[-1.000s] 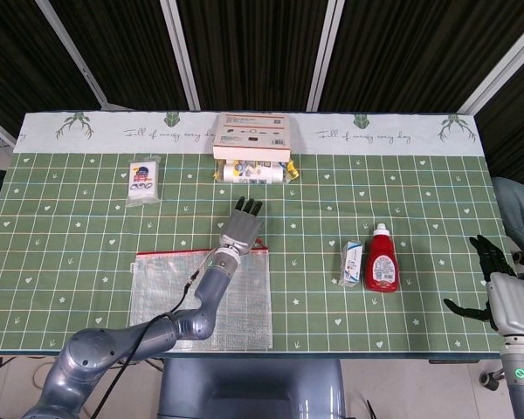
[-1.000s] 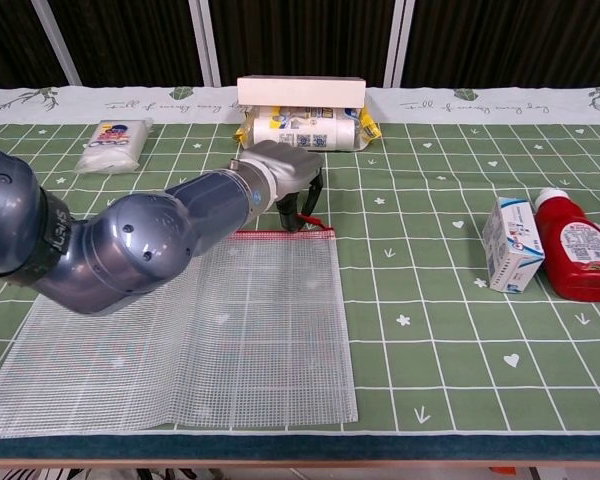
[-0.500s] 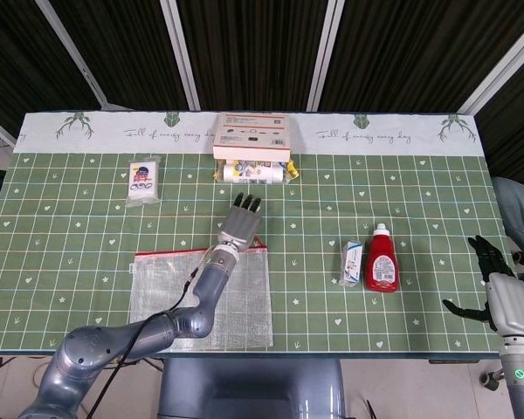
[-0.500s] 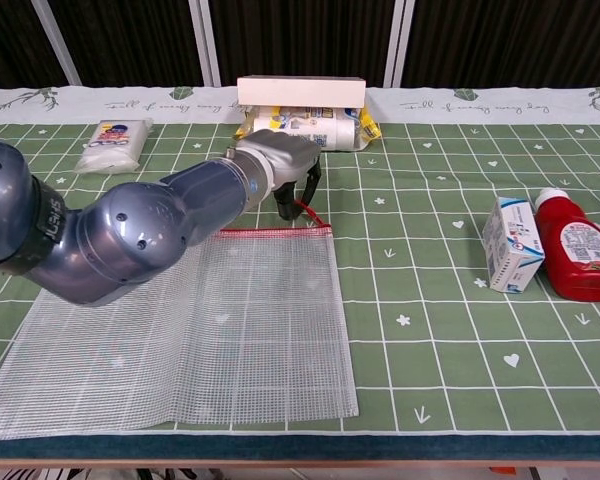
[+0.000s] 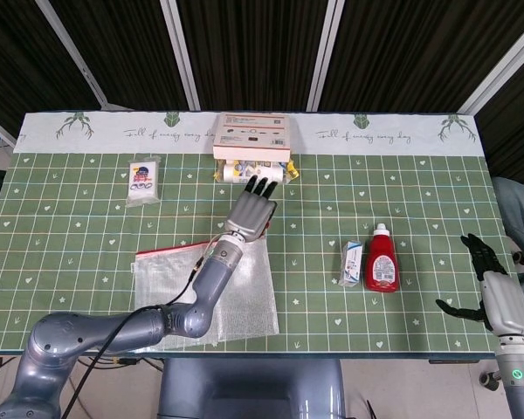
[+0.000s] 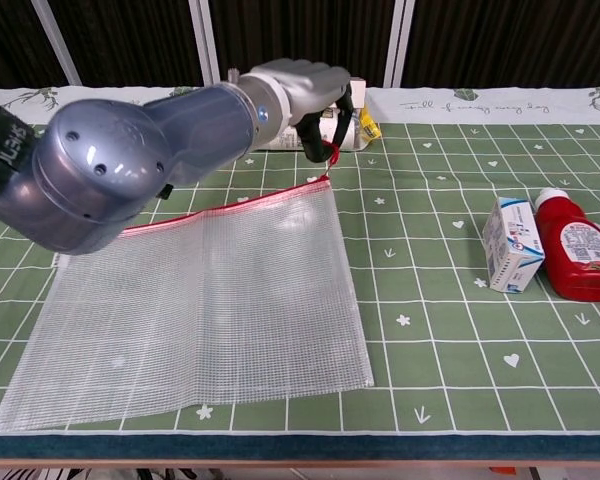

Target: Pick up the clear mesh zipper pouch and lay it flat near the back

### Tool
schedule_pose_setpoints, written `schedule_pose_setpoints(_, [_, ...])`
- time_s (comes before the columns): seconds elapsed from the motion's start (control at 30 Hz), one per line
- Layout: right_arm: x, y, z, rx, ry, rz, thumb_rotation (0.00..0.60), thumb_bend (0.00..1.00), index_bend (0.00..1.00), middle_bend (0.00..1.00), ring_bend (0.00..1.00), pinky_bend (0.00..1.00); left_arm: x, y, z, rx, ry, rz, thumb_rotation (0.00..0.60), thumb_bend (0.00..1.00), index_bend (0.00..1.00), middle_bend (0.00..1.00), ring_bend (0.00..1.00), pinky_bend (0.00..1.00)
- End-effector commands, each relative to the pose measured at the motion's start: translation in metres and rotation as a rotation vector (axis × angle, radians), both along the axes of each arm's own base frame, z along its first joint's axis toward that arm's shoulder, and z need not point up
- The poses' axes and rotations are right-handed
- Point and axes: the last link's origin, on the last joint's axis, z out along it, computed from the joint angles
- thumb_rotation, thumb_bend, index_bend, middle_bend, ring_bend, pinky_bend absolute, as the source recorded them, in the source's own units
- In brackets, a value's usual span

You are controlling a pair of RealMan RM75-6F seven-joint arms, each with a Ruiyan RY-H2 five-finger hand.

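The clear mesh zipper pouch (image 5: 163, 281) (image 6: 210, 300), edged with a red zip, lies on the green checked cloth at the front left. Its zip edge now slants up toward the right corner. My left hand (image 5: 251, 210) (image 6: 298, 92) is raised over that corner and pinches the red zipper pull (image 6: 327, 152), so the corner is lifted while the rest stays on the table. My left forearm crosses the pouch in the head view. My right hand (image 5: 483, 267) is raised over the cloth just inside the table's right edge, fingers apart and holding nothing.
At the back centre a white box (image 5: 251, 135) sits on a yellow packet (image 5: 255, 172) (image 6: 366, 125), just behind my left hand. A white sachet (image 5: 142, 181) lies back left. A small carton (image 5: 351, 263) (image 6: 510, 243) and a red bottle (image 5: 382, 259) (image 6: 577, 250) stand at the right.
My left hand has risen and moved toward the back with the zipper pull, lifting the pouch's right zip corner and dragging the pouch after it. The right hand barely moved.
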Motion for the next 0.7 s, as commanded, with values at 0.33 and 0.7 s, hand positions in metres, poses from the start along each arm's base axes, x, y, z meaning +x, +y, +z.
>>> schedule_pose_setpoints(0.33, [0.089, -0.044, -0.011, 0.160, -0.321, -0.045, 0.600, 0.24, 0.10, 0.00, 0.00, 0.19, 0.056, -0.014, 0.046, 0.022, -0.090, -0.110, 0.600, 0.46, 0.58, 0.08, 0.00, 0.00])
schedule_pose_setpoints(0.7, [0.165, -0.075, -0.040, 0.323, -0.525, -0.097, 0.600, 0.31, 0.23, 0.00, 0.00, 0.19, 0.079, -0.020, 0.054, 0.016, -0.114, -0.127, 0.600, 0.46, 0.58, 0.08, 0.00, 0.00])
